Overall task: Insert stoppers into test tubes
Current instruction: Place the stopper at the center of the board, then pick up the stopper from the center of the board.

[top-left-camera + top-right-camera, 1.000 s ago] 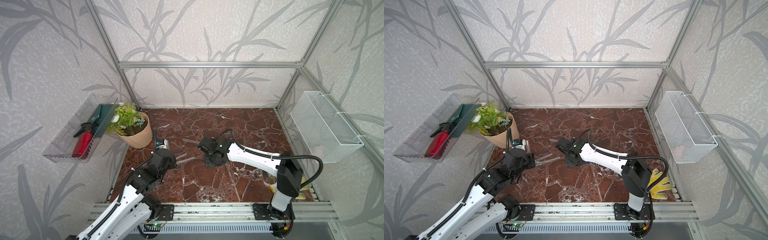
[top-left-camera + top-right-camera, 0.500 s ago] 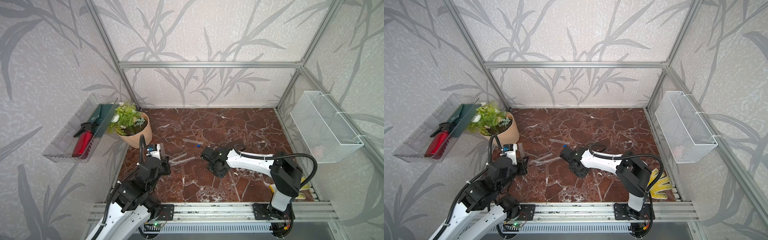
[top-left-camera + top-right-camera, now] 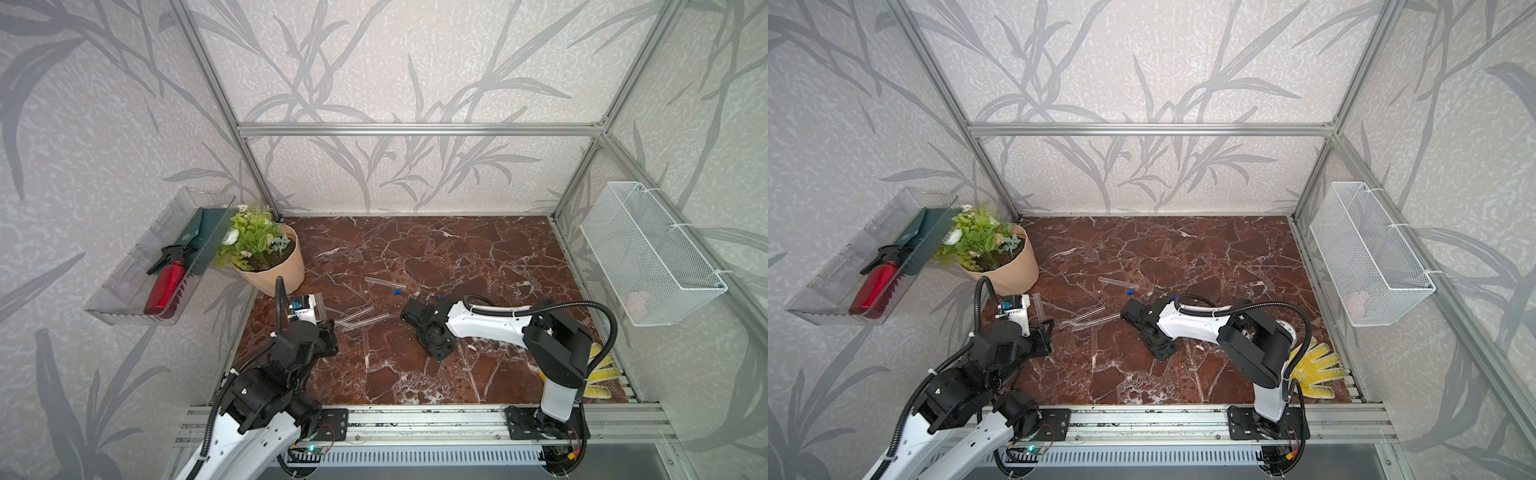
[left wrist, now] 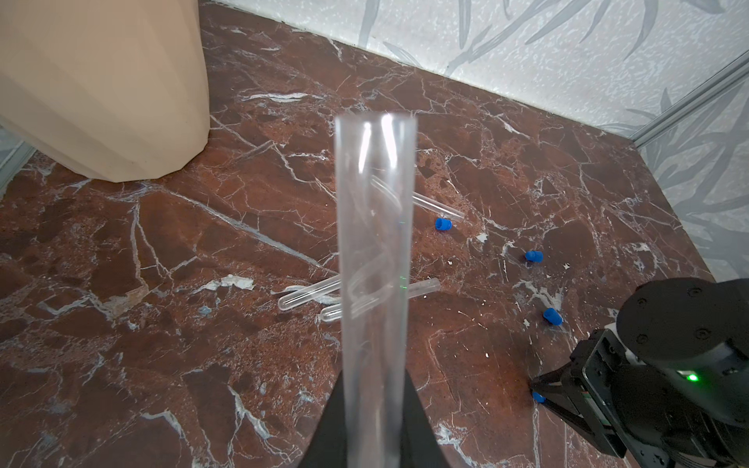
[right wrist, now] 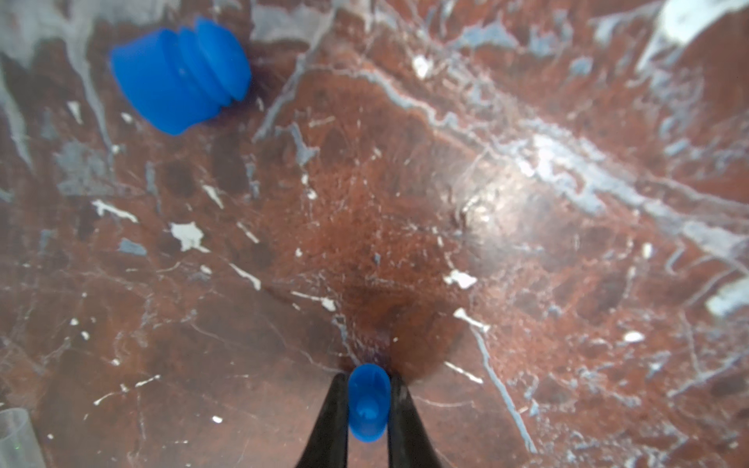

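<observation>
Overall, leaf-patterned walls enclose a red-brown marble surface (white-veined).

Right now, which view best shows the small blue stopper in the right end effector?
The right wrist view: the small blue stopper sits large, pinched by the right end effector. The left wrist view shows only a blue speck. Both top views hide it under the end effector.

The test tube in the left claw runs off frame, base unseen. At the right claw, the pinched stopper is blurred, the loose stopper ahead is blurred too, and a second tube alongside is clipped by the edge.
</observation>
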